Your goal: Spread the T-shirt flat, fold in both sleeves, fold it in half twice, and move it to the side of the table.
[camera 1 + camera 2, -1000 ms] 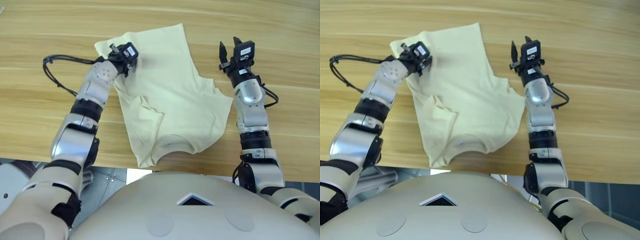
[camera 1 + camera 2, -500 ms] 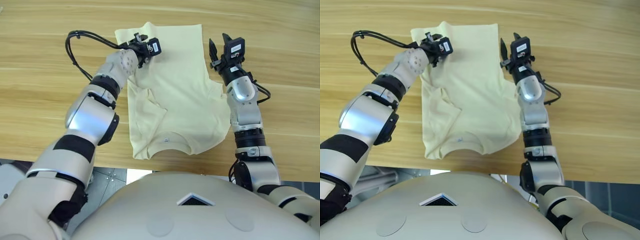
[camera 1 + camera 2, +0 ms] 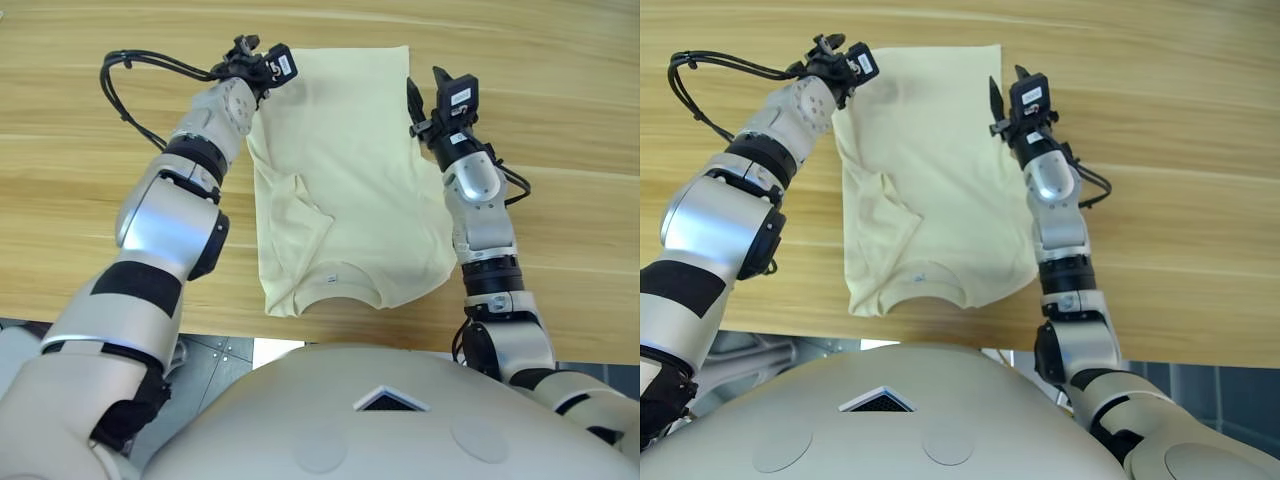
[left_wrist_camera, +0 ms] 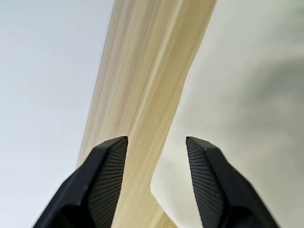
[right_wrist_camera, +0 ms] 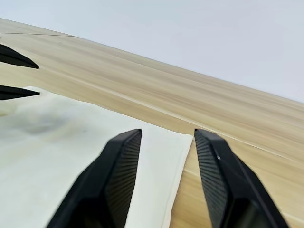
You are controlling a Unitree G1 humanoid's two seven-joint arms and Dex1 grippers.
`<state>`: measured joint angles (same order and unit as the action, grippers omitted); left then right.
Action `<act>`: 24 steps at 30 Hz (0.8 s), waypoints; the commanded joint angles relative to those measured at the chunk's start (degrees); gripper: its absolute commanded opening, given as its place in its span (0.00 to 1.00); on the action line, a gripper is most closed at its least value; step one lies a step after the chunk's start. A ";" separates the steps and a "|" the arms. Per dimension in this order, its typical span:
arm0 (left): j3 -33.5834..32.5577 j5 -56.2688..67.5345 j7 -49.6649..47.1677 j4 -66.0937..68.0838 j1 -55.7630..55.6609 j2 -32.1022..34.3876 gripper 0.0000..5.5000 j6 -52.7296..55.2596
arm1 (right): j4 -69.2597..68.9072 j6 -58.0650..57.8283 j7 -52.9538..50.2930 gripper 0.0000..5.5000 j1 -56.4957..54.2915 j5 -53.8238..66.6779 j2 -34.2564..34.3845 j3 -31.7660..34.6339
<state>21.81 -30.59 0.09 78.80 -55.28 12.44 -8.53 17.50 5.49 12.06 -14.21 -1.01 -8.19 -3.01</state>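
left eye view, t-shirt [image 3: 345,150]: lies on the wooden bench [image 3: 560,120] in front of the robot, collar nearest the robot and hem at the far end, body mostly flat.
left eye view, left claw [image 3: 243,47]: at the shirt's far left corner, low over the hem.
left eye view, right claw [image 3: 424,80]: at the far right corner, just beside the shirt's edge, fingers pointing away from the robot.
right eye view, left sleeve [image 3: 890,215]: lies doubled onto the chest with a raised crease, loose rather than neat; on the other side the cloth bulges out near the collar and i cannot tell where that sleeve ends.
left wrist view, left claw state: fingers apart, nothing between them; below the gap are a strip of bare wood and the pale cloth edge.
right wrist view, right claw state: fingers apart and holding nothing; the hem corner lies under them, with bare wood beyond and the other claw's dark tips at the far corner.
done, as i judge it: spreading looks close to complete, since the hem runs straight between the two claws.
left, as i judge it: smoothing the creased side, folding in both sleeves properly, both half folds, and moving the shirt to the side of the bench.
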 commanded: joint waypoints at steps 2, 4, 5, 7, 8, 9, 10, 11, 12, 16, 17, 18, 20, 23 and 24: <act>-17.89 20.03 8.86 -6.34 4.78 2.03 0.41 -17.55 | -9.80 3.46 4.06 0.38 8.10 -4.51 -9.74 0.39; -20.58 25.68 15.76 -12.29 13.79 2.80 0.41 -28.47 | -18.01 4.50 8.30 0.38 14.89 -4.34 -17.43 4.82; -20.83 27.20 18.36 -14.85 17.51 2.84 0.41 -31.64 | -21.76 4.81 10.34 0.38 18.05 -3.71 -20.85 7.55; -20.91 28.38 19.98 -19.11 24.35 3.13 0.41 -35.31 | -28.92 6.20 15.12 0.38 26.37 -2.78 -28.32 15.80; -20.97 28.19 19.46 -20.49 26.96 3.49 0.41 -36.54 | -30.83 6.89 17.13 0.38 29.73 -2.69 -31.14 19.07; -21.50 27.68 17.39 -21.51 29.34 3.75 0.41 -37.57 | -31.50 7.76 18.95 0.38 32.82 -3.39 -33.69 21.57; -22.12 27.49 15.43 -22.28 31.39 3.69 0.41 -37.81 | -31.26 8.96 20.00 0.38 35.60 -5.57 -35.95 22.89; -22.56 27.65 14.31 -23.01 32.86 3.35 0.41 -37.62 | -30.97 10.46 20.41 0.38 37.70 -7.74 -37.46 23.49; -22.68 27.74 13.42 -23.68 33.93 2.73 0.41 -37.12 | -31.21 11.72 20.61 0.38 39.86 -9.70 -38.30 23.84; -23.96 30.79 13.47 -25.11 34.66 -0.62 0.41 -35.39 | -35.99 12.77 21.54 0.38 47.59 -13.37 -36.63 20.81; -24.56 31.50 13.19 -24.84 34.25 -1.10 0.41 -34.92 | -35.77 12.89 21.03 0.38 48.68 -15.80 -35.64 17.86; -25.11 32.17 12.93 -24.73 33.91 -1.49 0.41 -34.47 | -35.15 13.19 19.92 0.38 49.11 -18.81 -34.96 15.54; -25.76 32.51 12.05 -24.48 33.39 -1.92 0.41 -33.96 | -33.30 14.52 16.31 0.38 48.84 -25.62 -34.55 12.56; -26.84 32.81 10.75 -23.40 32.75 -2.19 0.41 -33.30 | -32.31 17.24 7.23 0.38 47.87 -37.60 -34.12 9.99; -27.13 33.11 10.72 -23.12 32.54 -2.26 0.41 -33.17 | -32.39 17.86 5.38 0.38 48.15 -39.86 -34.14 9.35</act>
<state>-4.44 1.63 11.44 54.59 -21.54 10.52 -42.92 -15.15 21.75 21.05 34.18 -36.49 -42.56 7.60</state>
